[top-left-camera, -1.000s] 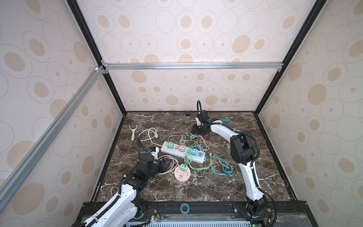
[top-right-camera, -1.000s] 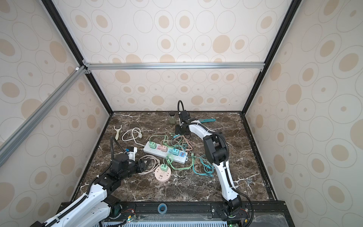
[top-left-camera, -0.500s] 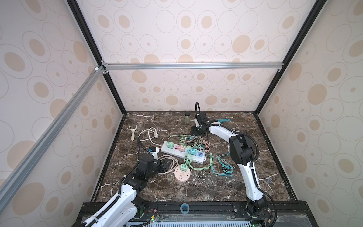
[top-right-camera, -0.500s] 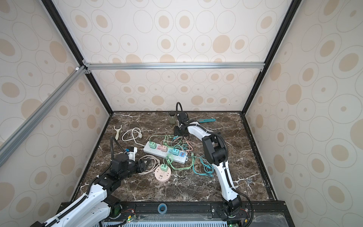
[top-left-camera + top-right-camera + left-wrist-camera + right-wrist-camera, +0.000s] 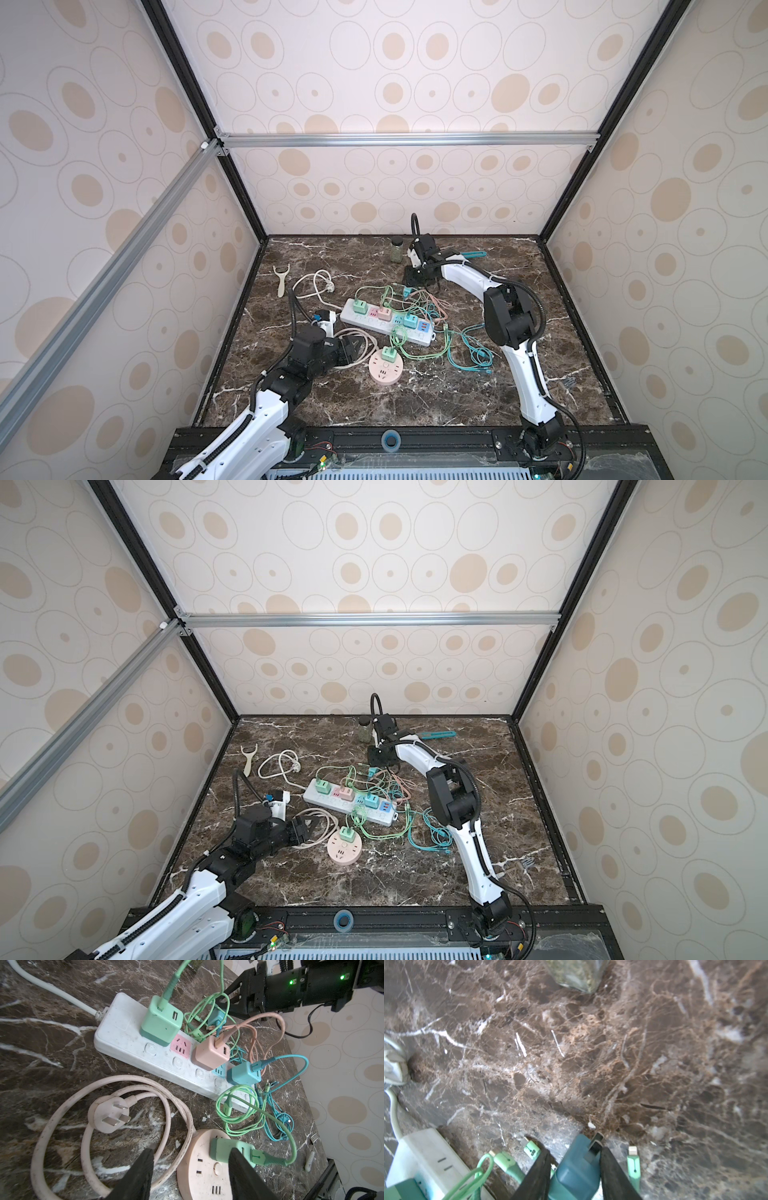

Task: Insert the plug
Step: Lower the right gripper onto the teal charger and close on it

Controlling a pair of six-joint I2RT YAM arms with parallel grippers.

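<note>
A teal cube plug (image 5: 577,1163) lies on the marble at the back, prongs up, with my right gripper (image 5: 575,1150) shut on its two sides. In both top views that gripper (image 5: 417,281) (image 5: 380,759) points down at the plug (image 5: 408,292), just behind the white power strip (image 5: 386,328) (image 5: 124,1028). The strip carries green, pink and teal cubes; a pink socket (image 5: 180,1046) on it is free. My left gripper (image 5: 191,1151) (image 5: 353,347) hangs open and empty over the coiled pink cord, left of the round pink socket (image 5: 207,1174), which holds a green cube (image 5: 224,1150).
Tangled green, teal and pink cables (image 5: 469,353) spread right of the strip. A glass jar (image 5: 397,249) stands near the right gripper. A pink cord with a three-pin plug (image 5: 110,1113) coils by the left gripper. A white cord (image 5: 320,284) and a floss pick (image 5: 281,280) lie back left.
The right gripper's jaws have narrowed onto the teal plug, and the gripper has shifted slightly left. The left arm has not moved.
</note>
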